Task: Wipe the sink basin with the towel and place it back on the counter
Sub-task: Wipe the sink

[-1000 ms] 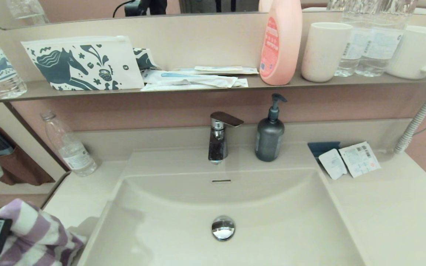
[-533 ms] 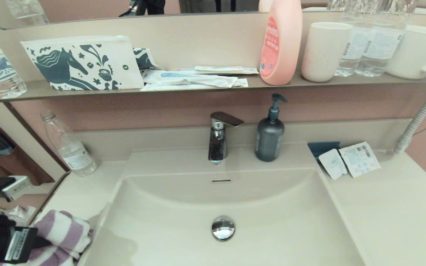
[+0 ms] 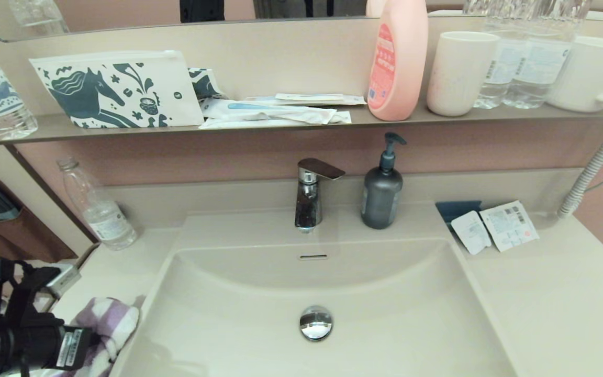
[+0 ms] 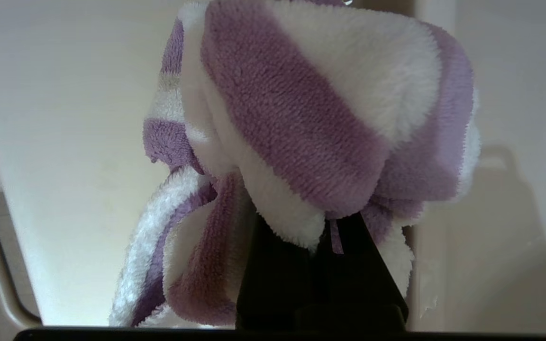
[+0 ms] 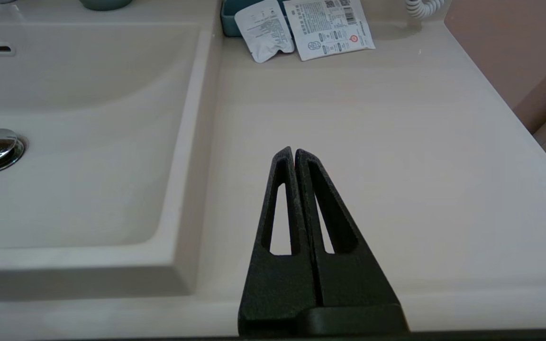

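The purple and white striped towel (image 3: 108, 327) hangs bunched over the counter (image 3: 118, 267) at the sink basin's (image 3: 259, 293) near left corner. My left gripper (image 3: 89, 340) is shut on the towel, its black arm reaching in from the lower left. In the left wrist view the towel (image 4: 311, 118) drapes over the closed black fingers (image 4: 277, 279) and hides their tips. The basin has a chrome drain plug (image 3: 315, 323) and an overflow slot (image 3: 313, 256). My right gripper (image 5: 294, 152) is shut on nothing, low over the counter (image 5: 372, 142) right of the basin.
A chrome faucet (image 3: 309, 193) and a dark soap dispenser (image 3: 381, 189) stand behind the basin. A clear bottle (image 3: 97, 207) stands at the counter's back left. Paper sachets (image 3: 495, 226) lie at the back right. A shelf (image 3: 280, 123) above holds the horse pouch, a pink bottle and cups.
My left arm has moved down, lowering the towel near the basin's left rim. The towel now looks smaller and more bunched. The right arm is unchanged.
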Tool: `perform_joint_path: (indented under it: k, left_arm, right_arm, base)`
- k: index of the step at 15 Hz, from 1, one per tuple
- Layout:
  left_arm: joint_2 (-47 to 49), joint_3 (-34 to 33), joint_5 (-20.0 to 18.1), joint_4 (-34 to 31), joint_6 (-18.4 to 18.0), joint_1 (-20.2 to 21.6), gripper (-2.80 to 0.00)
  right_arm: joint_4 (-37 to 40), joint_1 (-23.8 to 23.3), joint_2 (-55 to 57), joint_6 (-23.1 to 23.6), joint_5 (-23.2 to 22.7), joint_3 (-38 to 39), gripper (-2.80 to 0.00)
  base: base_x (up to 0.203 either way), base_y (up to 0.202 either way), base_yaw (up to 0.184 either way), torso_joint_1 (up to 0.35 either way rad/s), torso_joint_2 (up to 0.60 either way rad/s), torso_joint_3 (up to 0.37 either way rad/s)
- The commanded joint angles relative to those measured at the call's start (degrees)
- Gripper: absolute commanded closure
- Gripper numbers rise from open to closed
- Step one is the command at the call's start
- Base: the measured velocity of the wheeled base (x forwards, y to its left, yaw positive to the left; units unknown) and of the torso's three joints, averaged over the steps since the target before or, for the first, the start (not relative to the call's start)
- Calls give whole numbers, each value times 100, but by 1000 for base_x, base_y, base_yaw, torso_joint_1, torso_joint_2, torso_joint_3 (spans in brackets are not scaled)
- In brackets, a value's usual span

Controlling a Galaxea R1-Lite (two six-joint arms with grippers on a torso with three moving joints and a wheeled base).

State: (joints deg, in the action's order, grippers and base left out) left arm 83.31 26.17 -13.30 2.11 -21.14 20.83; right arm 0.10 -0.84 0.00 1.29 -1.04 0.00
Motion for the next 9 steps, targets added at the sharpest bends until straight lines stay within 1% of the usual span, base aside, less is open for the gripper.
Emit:
perform_joint_path:
  k: [1,4,5,8,9]
  left_arm:
    - [461,95,-35,14,-13,-17,0]
    - [1014,326,-41,63,-1,-12,0]
    - [1165,346,-46,258,6,-14,0]
    - [1705,226,-61,1472,48,-88,0]
    - [1852,247,-55,1700,125,-121,0]
  right_arm:
    - [-1,-4,0,3,-2,0,0]
    - [-1,0,0,3,-2,0,0]
    - [-1,-1,0,3,-2,0,0]
    - [-1,3,0,3,-2,0,0]
    - [-1,5,0,3,-2,0,0]
  base:
    - [0,0,0,0,0,0]
    - [0,0,0,0,0,0]
    - [0,0,0,0,0,0]
    - [0,0,0,0,0,0]
    - [0,0,0,0,0,0]
